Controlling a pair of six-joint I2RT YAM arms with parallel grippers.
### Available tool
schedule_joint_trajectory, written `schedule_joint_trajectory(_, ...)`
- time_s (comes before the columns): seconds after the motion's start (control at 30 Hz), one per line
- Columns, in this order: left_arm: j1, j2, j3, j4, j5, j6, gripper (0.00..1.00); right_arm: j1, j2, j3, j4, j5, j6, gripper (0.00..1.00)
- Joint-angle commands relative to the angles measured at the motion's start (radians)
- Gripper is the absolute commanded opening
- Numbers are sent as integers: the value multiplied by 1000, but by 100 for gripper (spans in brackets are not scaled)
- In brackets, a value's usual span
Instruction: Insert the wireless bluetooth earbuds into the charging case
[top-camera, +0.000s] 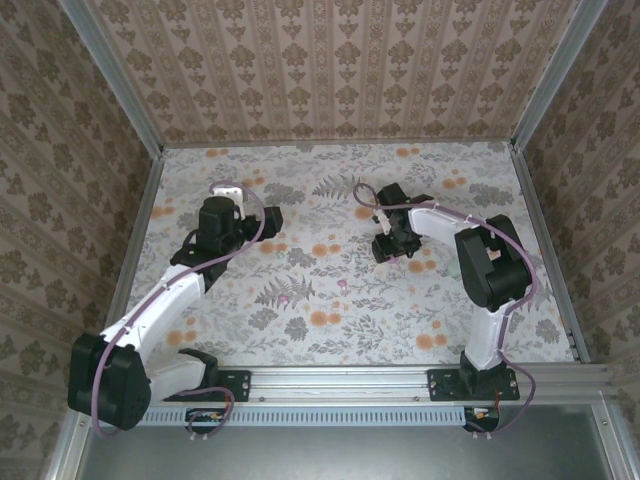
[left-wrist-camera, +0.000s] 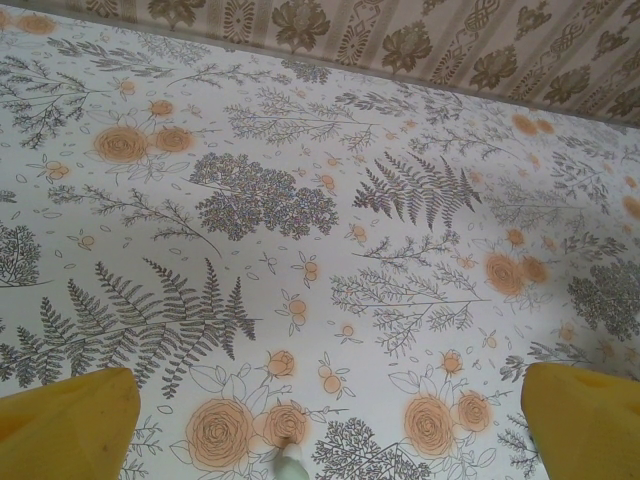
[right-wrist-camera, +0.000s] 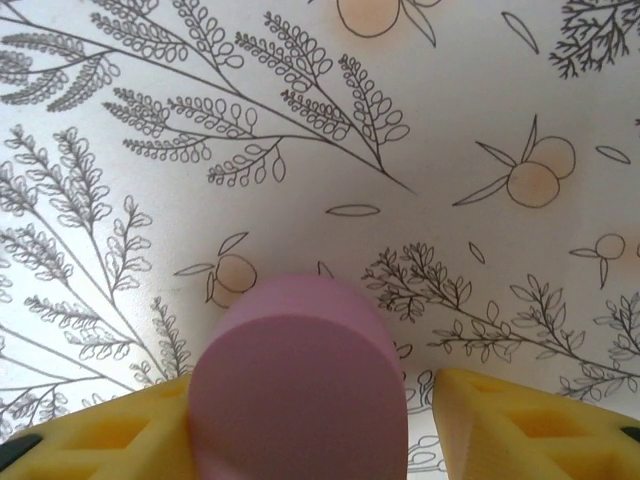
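The pink charging case (right-wrist-camera: 300, 380) stands between the yellow fingers of my right gripper (right-wrist-camera: 312, 385). It rests against the left finger (right-wrist-camera: 120, 430), while a strip of tablecloth shows between it and the right finger (right-wrist-camera: 510, 420), so the jaws are open around it. From above, my right gripper (top-camera: 387, 243) hangs low over the cloth right of centre. Two tiny pink specks (top-camera: 283, 296) (top-camera: 342, 284) lie mid-table; they may be the earbuds but are too small to tell. My left gripper (left-wrist-camera: 328, 375) is wide open over bare cloth at the back left (top-camera: 228, 192).
A floral tablecloth (top-camera: 330, 330) covers the table, and patterned walls (top-camera: 330, 70) close in the back and sides. A small pale object (left-wrist-camera: 288, 462) pokes in at the bottom edge of the left wrist view. A metal rail (top-camera: 400, 385) runs along the near edge.
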Motion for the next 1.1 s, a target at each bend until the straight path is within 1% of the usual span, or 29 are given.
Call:
schedule_joint_trajectory(0.0, -6, 9, 26, -4, -9, 9, 100, -2, -45, -33, 22, -8, -25, 60)
schedule_joint_trajectory(0.17, -7, 26, 39, -7, 5, 9, 100, -1, -42, -37, 30, -26, -35, 56)
schedule_joint_trajectory(0.3, -7, 28, 38, -3, 17, 1, 99, 2, -57, -50, 59, -44, -39, 50)
schedule_joint_trajectory(0.33, -6, 30, 38, -1, 25, 1, 99, 4, -66, -54, 68, -47, -40, 49)
schedule_joint_trajectory(0.4, -6, 35, 43, 0, 39, -4, 98, 5, -93, -68, 95, -53, -42, 43)
schedule_joint_trajectory(0.53, -7, 51, 56, 7, 74, -32, 97, 5, -193, -116, 185, -74, -57, 40)
schedule_joint_trajectory(0.6, -9, 60, 67, 15, 104, -49, 96, 5, -255, -145, 232, -107, -77, 40)
schedule_joint_trajectory(0.7, -10, 79, 97, 28, 182, -73, 94, 8, -380, -220, 350, -200, -141, 39)
schedule_joint_trajectory(0.87, -46, 122, 183, 33, 308, -120, 91, 15, -578, -347, 566, -406, -290, 36)
schedule_joint_trajectory(0.93, -72, 142, 222, 32, 343, -139, 91, 27, -622, -368, 609, -453, -346, 37)
schedule_joint_trajectory(0.97, -101, 152, 243, 29, 357, -148, 91, 36, -637, -368, 619, -463, -374, 37)
schedule_joint_trajectory(1.07, -159, 183, 302, 23, 388, -152, 92, 61, -653, -336, 593, -477, -422, 37)
